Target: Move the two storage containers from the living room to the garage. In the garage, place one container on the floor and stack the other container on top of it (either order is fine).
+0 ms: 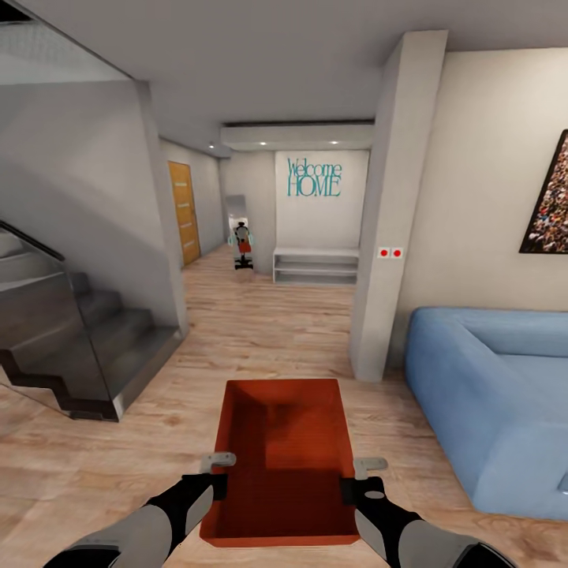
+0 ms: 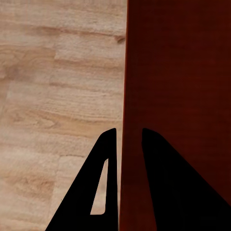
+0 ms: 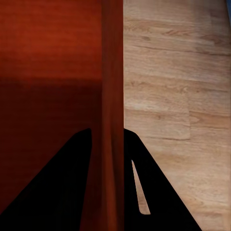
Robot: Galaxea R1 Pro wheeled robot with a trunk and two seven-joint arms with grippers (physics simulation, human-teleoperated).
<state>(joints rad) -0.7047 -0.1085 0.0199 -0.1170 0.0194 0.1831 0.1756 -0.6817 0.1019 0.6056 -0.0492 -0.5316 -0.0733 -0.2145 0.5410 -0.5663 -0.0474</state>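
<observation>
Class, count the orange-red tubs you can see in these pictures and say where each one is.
1. The tub is held over the wood floor between both claws, one on each side wall. A second may be out of view.

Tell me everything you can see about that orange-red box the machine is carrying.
The orange-red rectangular storage container is an open tub with thin straight walls and a flat bottom, looking like fine-grained reddish wood, and it is empty. It is held level above the light wood-plank floor, long side pointing forward. The left gripper pinches its left wall and the right gripper its right wall, one finger inside, one outside.
</observation>
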